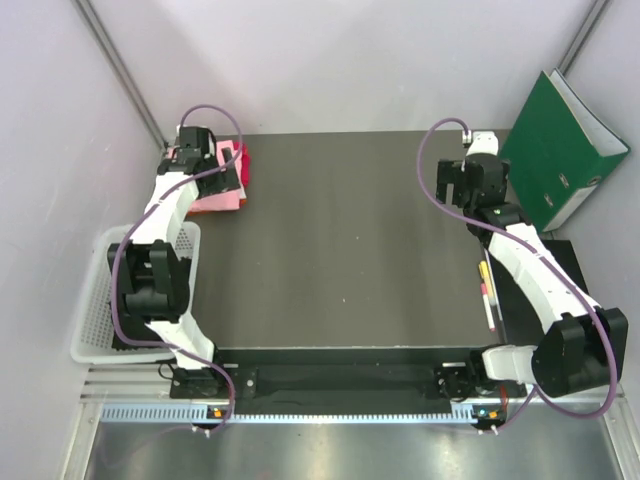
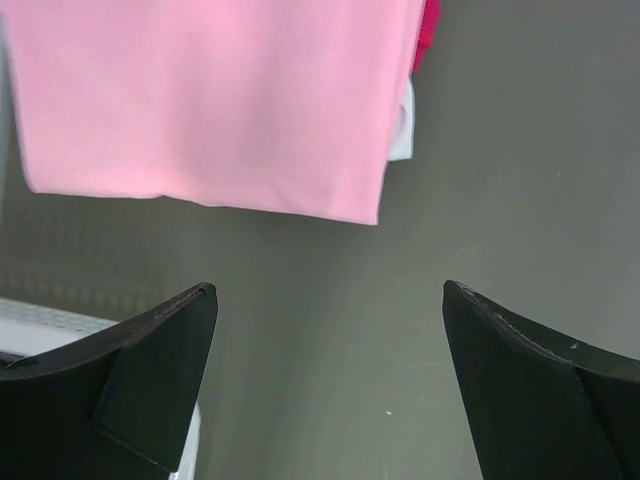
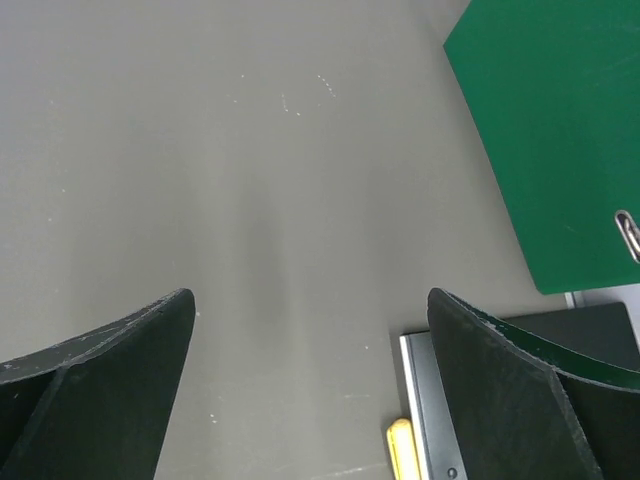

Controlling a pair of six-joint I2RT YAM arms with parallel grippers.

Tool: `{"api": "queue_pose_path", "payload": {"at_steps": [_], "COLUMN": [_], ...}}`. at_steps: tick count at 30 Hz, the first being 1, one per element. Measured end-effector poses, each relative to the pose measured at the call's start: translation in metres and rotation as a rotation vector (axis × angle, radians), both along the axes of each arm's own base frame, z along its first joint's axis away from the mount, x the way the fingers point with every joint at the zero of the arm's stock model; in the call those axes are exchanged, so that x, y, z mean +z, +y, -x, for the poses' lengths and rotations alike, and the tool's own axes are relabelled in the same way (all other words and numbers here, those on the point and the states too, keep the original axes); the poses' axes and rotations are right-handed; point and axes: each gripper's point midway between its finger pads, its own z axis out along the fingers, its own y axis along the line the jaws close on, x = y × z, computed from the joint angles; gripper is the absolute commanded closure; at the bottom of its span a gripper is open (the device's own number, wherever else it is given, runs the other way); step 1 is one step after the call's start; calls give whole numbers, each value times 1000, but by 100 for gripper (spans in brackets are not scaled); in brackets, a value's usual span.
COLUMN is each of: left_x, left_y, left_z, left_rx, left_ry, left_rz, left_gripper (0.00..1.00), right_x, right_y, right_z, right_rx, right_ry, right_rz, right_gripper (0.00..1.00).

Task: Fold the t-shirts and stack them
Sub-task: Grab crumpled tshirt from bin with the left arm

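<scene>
T-shirt stack on table's far-left corner; binder far right; basket beside left edge.

The left arm bends at the elbow and reaches far forward, the left claw spread wide and holding nothing. The right arm stretches forward too, the right claw equally wide and empty.

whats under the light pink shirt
A darker pink-red shirt and a white edge peek out beneath the light pink shirt at one side. Anything else underneath is covered.
</scene>
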Motion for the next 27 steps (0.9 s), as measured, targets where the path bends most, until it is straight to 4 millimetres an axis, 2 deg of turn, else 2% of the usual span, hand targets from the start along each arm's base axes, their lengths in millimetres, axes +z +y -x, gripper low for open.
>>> {"api": "queue_pose_path", "payload": {"at_steps": [4,7,10,15,17,19,22,24,27], "left_x": [14,27,41,74,78,72,47,20,-26], "left_y": [14,25,48,99,113,126,150,164,174], "left_z": [0,9,20,34,42,51,72,91,129], "left_rx": [58,97,211,470,545,602,686,734,783], "left_ry": [-59,-101,-106,-80,-56,-17,89,165,307], "left_rz": [-58,-108,-195,-397,-420,-409,-375,-335,-270], "left_gripper": [1,1,1,1,1,1,1,1,1], "right_x": [-2,-4,-7,-21,-28,-33,-40,-42,-43], "right_y": [0,3,8,18,22,24,28,31,35], "right_z": [1,2,1,-3,-5,-6,-10,-14,-21], "right_rx": [7,16,24,37,44,49,64,71,82], "right_ry": [12,17,21,56,74,88,110,121,128], "right_rz": [10,-7,-41,-94,-108,-116,-123,-125,-129], "right_gripper": [0,0,0,1,1,0,0,1,0]}}
